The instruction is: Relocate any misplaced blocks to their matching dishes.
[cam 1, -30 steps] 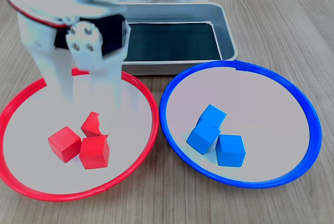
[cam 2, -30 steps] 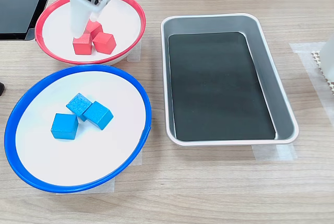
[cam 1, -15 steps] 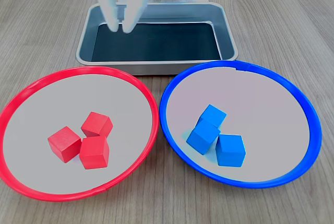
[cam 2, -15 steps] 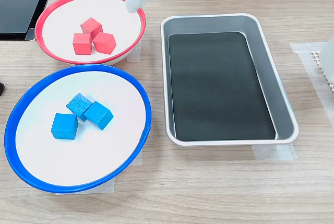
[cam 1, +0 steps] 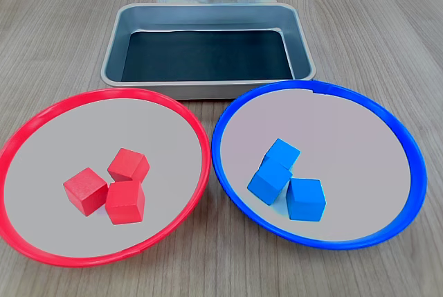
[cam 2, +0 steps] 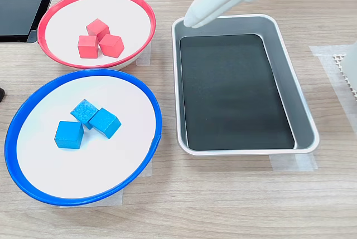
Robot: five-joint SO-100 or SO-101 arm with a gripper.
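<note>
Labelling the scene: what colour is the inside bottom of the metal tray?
Black, or very dark, inside the grey metal tray; clearest in the second exterior view.

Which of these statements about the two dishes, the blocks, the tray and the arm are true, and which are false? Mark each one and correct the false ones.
1. The red-rimmed dish holds three red blocks. True.
2. One blue block lies in the red-rimmed dish. False: all three blue blocks lie in the blue-rimmed dish.
3. The grey metal tray holds a block. False: no block is in it.
4. In the second exterior view the gripper is over the tray's far corner and holds no block. True.
5. The two dishes overlap. False: they sit side by side, with a strip of table between their rims.
</note>
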